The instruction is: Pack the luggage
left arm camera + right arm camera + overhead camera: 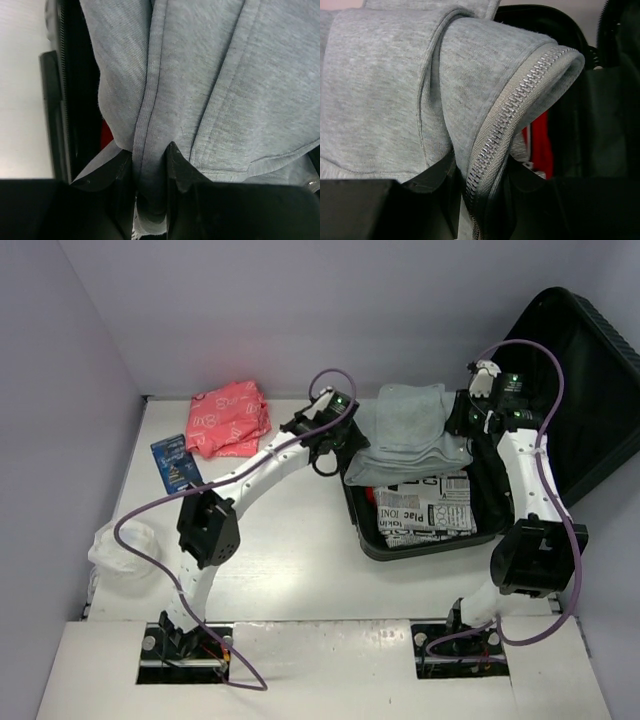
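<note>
Pink folded cloth (228,420), blue packet (175,462) just beside; white crumpled bag (120,548); grey zip hoodie (410,430).

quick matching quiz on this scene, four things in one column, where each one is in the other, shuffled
1 grey zip sweatshirt
2 pink folded cloth
3 blue packet
4 newsprint-patterned item

A lying inside the luggage
B on the table, near its far edge
C pinched by left fingers and right fingers
D on the table, left of the pink cloth and nearer

Pairs: 1-C, 2-B, 3-D, 4-A

R tool (481,176) clamped on grey zip top (385,90) edge | luggage (612,130) behind
</note>
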You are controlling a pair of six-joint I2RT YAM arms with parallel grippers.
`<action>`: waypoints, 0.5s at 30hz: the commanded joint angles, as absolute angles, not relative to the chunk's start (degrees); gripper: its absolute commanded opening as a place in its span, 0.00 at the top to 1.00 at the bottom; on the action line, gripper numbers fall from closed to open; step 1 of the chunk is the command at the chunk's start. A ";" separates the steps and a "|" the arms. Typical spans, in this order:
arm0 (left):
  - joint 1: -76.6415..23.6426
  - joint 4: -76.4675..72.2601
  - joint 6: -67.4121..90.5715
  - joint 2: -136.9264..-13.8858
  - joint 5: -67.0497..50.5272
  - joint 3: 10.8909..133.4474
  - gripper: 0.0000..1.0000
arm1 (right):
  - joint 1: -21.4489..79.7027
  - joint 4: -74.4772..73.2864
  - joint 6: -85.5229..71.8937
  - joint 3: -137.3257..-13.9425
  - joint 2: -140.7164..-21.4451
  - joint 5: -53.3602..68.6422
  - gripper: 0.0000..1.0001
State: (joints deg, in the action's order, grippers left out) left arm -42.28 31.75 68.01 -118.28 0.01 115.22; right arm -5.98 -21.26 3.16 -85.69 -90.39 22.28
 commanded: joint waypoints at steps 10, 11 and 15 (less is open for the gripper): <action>-46.67 27.33 71.01 -122.61 2.02 120.51 1.00 | -7.38 -10.81 10.81 -92.46 -102.04 17.67 1.00; -46.58 27.16 71.02 -122.35 2.11 119.72 1.00 | -7.47 -10.81 10.72 -92.37 -102.39 17.40 0.99; -46.50 26.81 69.52 -121.12 3.16 118.30 0.86 | -7.38 -10.46 10.02 -91.58 -102.31 16.35 0.88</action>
State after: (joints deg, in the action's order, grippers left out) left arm -44.99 29.63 70.48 -126.10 4.03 117.97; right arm -7.16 -19.51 9.30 -88.01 -104.71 19.35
